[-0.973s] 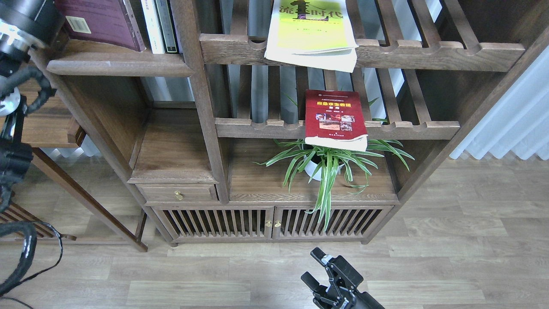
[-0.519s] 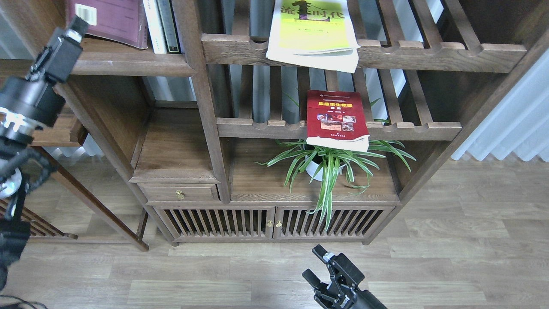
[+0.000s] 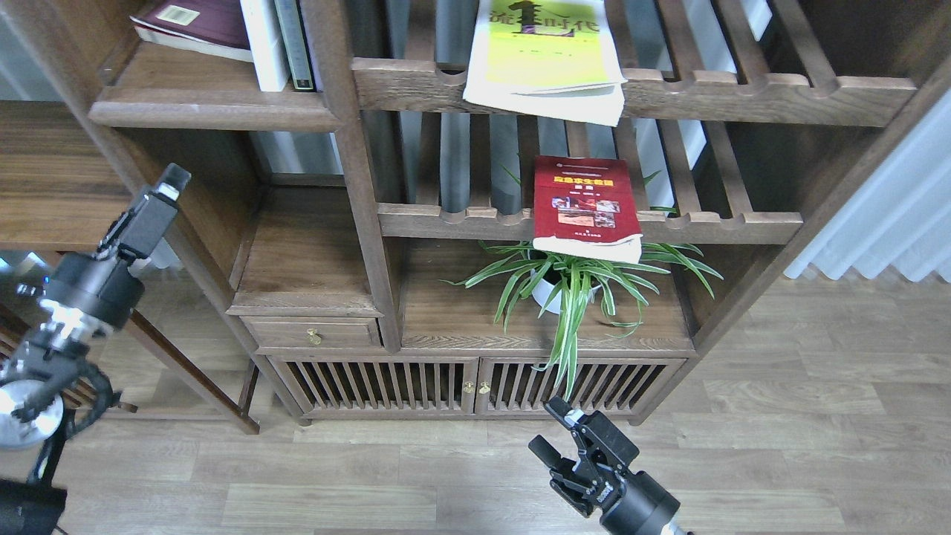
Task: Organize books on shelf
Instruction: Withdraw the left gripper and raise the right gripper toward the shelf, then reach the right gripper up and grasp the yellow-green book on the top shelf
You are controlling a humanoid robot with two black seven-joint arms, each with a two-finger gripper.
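Note:
The maroon book (image 3: 200,18) rests on the solid dark-brown shelf (image 3: 212,113) at the top left, against a thin upright white book (image 3: 261,41). The yellow-green book (image 3: 542,56) lies on the upper slatted rack and overhangs its front rail. The red book (image 3: 585,204) lies on the lower slatted rack, also overhanging. My left gripper (image 3: 169,186) is below the shelf, beside the bookcase's left post, seen side-on and holding nothing visible. My right gripper (image 3: 551,429) is open and empty, low over the floor in front of the cabinet.
A spider plant in a white pot (image 3: 568,286) stands under the red book. A small drawer (image 3: 312,334) and slatted cabinet doors (image 3: 468,383) are below. A wooden side table (image 3: 52,178) is at the left. White curtains (image 3: 891,215) hang at the right.
My left arm has come down from the top shelf to beside the bookcase's left post. The maroon book stays on the shelf. My right gripper has risen slightly.

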